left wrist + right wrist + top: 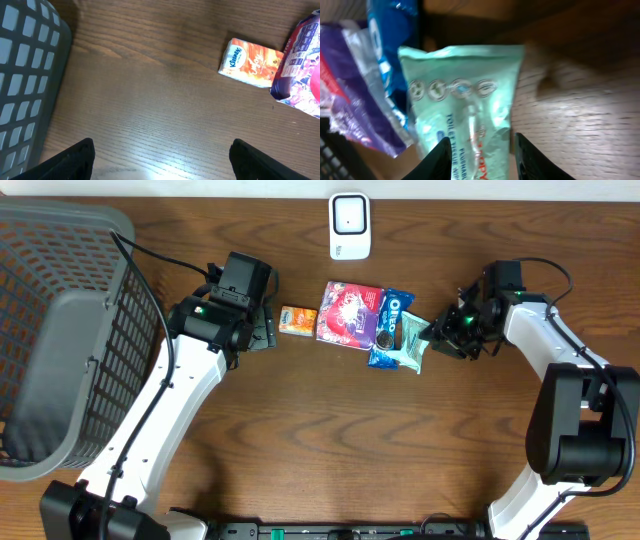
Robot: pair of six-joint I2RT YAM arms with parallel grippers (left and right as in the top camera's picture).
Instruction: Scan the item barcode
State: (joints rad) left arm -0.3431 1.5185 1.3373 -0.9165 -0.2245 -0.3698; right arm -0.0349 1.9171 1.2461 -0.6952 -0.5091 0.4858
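A mint-green wipes pack (410,346) (465,95) lies at the right end of a row of items. My right gripper (445,330) (482,160) has come in from the right and its jaws are open over the pack's near end. A blue Oreo pack (392,315) (390,35) and a purple snack bag (348,312) (340,95) lie beside it. An orange Kleenex pack (297,320) (252,62) is at the left end. My left gripper (262,328) (160,162) hovers open over bare wood, left of the Kleenex. The white scanner (349,225) stands at the back.
A large grey mesh basket (60,330) (25,80) fills the table's left side, close to my left arm. Bare wood lies in front of the row of items, between the two arms.
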